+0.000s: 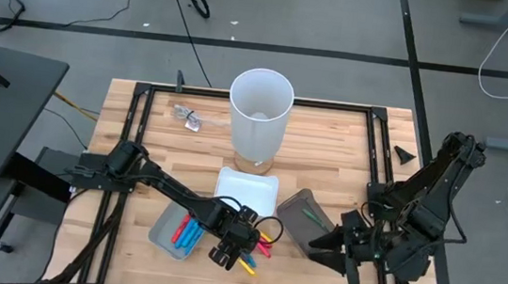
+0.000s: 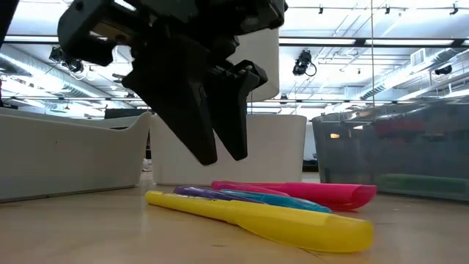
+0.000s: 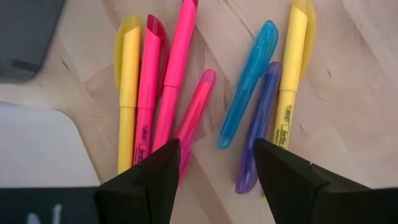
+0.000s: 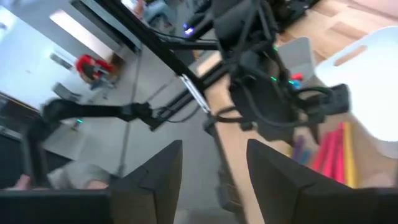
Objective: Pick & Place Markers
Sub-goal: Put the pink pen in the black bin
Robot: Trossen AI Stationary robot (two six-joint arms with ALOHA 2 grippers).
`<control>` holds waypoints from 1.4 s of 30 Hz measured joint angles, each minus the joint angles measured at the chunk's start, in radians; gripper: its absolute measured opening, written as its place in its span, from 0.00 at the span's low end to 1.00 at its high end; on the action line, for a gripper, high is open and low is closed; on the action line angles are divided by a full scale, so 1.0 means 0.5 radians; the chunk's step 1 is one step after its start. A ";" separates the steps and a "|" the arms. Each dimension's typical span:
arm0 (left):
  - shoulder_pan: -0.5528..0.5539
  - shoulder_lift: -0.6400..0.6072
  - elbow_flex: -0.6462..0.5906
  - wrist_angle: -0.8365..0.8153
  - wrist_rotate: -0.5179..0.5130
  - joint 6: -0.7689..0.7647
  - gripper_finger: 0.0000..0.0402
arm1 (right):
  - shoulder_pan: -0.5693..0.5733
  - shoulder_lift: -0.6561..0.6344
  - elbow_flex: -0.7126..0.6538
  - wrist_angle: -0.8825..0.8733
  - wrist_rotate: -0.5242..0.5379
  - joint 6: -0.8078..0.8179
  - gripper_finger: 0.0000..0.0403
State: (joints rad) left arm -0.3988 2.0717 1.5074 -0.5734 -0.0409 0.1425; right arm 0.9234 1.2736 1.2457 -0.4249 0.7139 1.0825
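Where left end effector [image 1: 235, 251] hovers open, markers [image 1: 260, 247] partly hidden.

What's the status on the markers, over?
Left hand open above loose markers. Right hand open, empty, off beside dark tray. Nothing in the way.

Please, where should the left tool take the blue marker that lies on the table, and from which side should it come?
Grip the blue marker at mid-barrel, coming straight down from above. It lies flat on the wood, so only its long sides are free. A purple marker lies close beside it, so one finger must slip between them. The left tool hangs open above.
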 joint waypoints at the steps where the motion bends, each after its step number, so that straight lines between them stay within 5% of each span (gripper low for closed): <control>1: 0.000 0.004 -0.001 -0.020 -0.001 0.000 0.52 | 0.000 0.000 0.000 0.041 0.000 0.000 0.45; 10: -0.009 0.040 0.035 -0.083 -0.104 0.200 0.52 | 0.000 0.000 0.000 0.233 0.000 0.001 0.45; 22: -0.010 0.371 0.582 -0.450 -0.098 0.289 0.52 | 0.000 0.001 0.000 0.272 0.001 0.001 0.45; 42: -0.039 0.373 0.602 -0.469 -0.209 0.454 0.36 | 0.000 0.001 0.000 0.297 0.002 0.000 0.45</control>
State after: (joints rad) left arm -0.4185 2.2581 1.8084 -0.8079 -0.1455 0.3696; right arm 0.9236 1.2739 1.2457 -0.2764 0.7147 1.0824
